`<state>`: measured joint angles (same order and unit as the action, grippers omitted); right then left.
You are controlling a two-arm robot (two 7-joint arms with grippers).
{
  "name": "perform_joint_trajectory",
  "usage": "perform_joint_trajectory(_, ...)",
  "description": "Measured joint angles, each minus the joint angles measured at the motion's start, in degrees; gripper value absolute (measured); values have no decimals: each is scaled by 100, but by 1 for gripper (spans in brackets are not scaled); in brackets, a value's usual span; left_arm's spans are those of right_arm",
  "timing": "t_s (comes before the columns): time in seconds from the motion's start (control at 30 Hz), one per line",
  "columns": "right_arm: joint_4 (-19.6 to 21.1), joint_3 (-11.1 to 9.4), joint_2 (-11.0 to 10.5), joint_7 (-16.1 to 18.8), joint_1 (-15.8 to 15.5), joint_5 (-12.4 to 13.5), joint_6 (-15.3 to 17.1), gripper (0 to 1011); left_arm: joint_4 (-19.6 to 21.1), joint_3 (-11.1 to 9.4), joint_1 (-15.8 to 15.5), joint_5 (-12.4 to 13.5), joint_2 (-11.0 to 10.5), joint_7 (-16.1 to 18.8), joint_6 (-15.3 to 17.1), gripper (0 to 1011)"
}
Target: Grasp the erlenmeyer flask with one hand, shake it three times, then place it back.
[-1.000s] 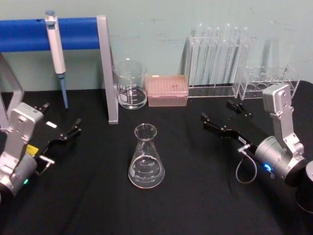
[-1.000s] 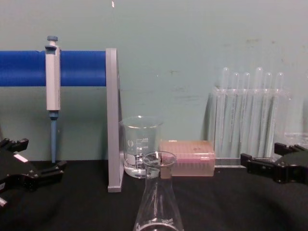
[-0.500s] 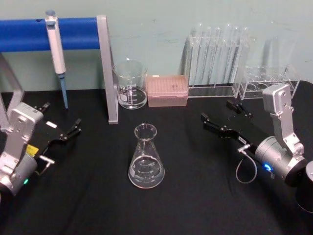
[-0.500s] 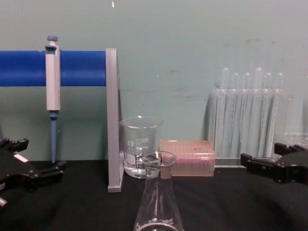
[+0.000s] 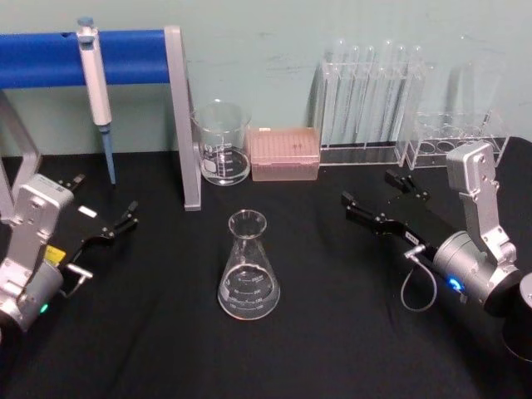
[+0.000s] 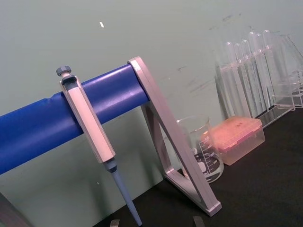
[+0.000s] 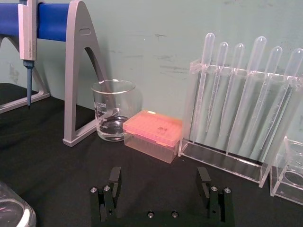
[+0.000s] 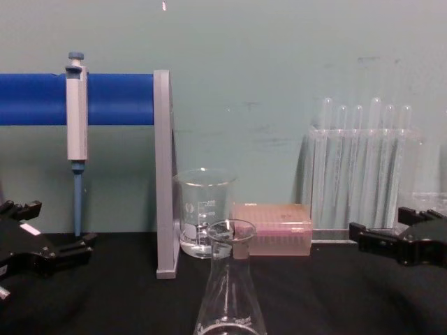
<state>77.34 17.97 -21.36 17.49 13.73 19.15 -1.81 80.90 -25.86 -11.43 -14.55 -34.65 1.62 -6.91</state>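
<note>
The erlenmeyer flask (image 5: 248, 270) stands upright on the black table, centre front, with nothing touching it. The chest view shows its neck and rim (image 8: 230, 279), and an edge of its base (image 7: 14, 213) shows in the right wrist view. My right gripper (image 5: 374, 191) hovers low to the flask's right, a clear gap away, open and empty. Its fingers (image 7: 115, 179) are spread wide in the right wrist view. It enters the chest view at the right edge (image 8: 380, 225). My left gripper (image 5: 105, 195) rests open and empty to the flask's left (image 8: 59, 225).
Along the back wall stand a glass beaker (image 5: 221, 143), a pink tip box (image 5: 284, 154), a rack of test tubes (image 5: 370, 100) and a smaller clear rack (image 5: 457, 137). A pipette (image 5: 96, 79) hangs on a blue-barred stand (image 5: 179, 116) at back left.
</note>
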Motion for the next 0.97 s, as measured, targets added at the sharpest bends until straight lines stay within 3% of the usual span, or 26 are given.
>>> perform_joint_trajectory(0.97,0,0,0,0,0,0,0,1003,0,0,0,0,0,0,0,1001)
